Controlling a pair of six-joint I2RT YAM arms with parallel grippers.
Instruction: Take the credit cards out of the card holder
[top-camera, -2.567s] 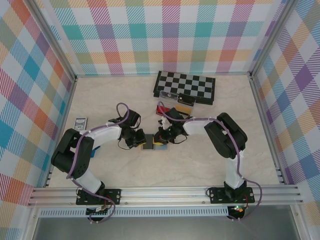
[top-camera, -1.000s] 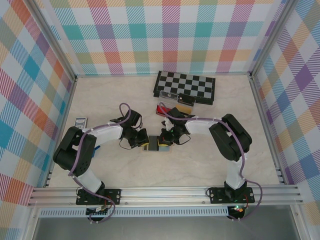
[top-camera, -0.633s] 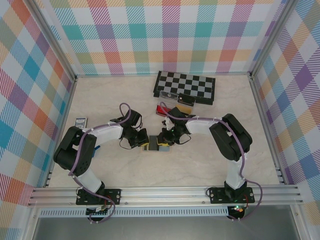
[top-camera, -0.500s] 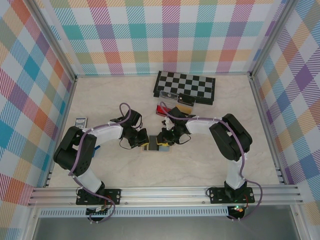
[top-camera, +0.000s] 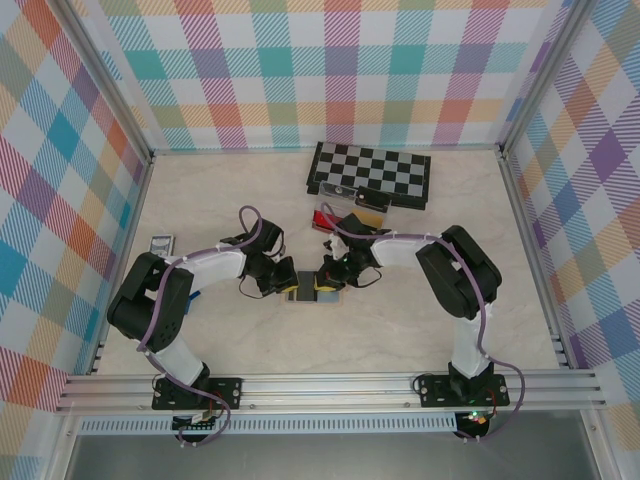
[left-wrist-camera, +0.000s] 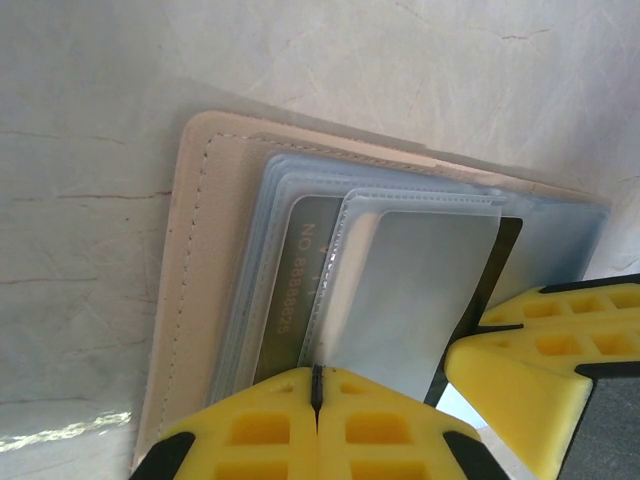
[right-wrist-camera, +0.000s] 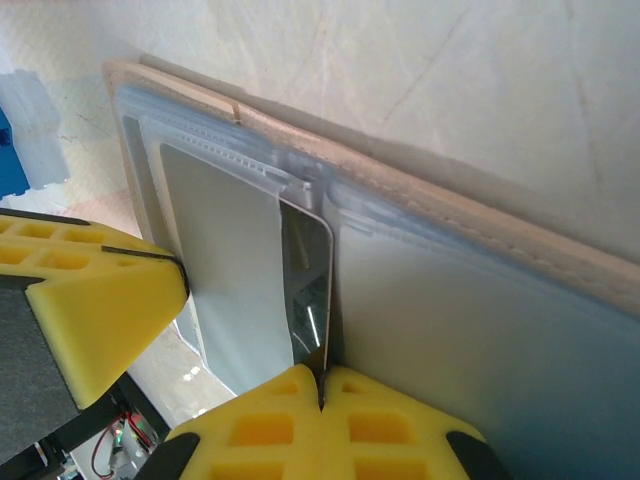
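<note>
Nearest my wrist cameras, blocky yellow fingers are pressed together on both sides: the left gripper (left-wrist-camera: 317, 400) at the clear sleeves' edge, the right gripper (right-wrist-camera: 322, 402) where a glossy grey card (right-wrist-camera: 305, 290) ends. Whether either pinches anything, I cannot tell. Between them the card holder (left-wrist-camera: 200, 300), flat, with stitched tan edging, lies open on the pale marbled table (top-camera: 230, 200). Beyond sits a chequered chessboard (top-camera: 372, 172).

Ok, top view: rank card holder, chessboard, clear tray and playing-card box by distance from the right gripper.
1. card holder, at the right gripper
2. clear tray, just behind
3. chessboard, back wall
4. playing-card box, far left
</note>
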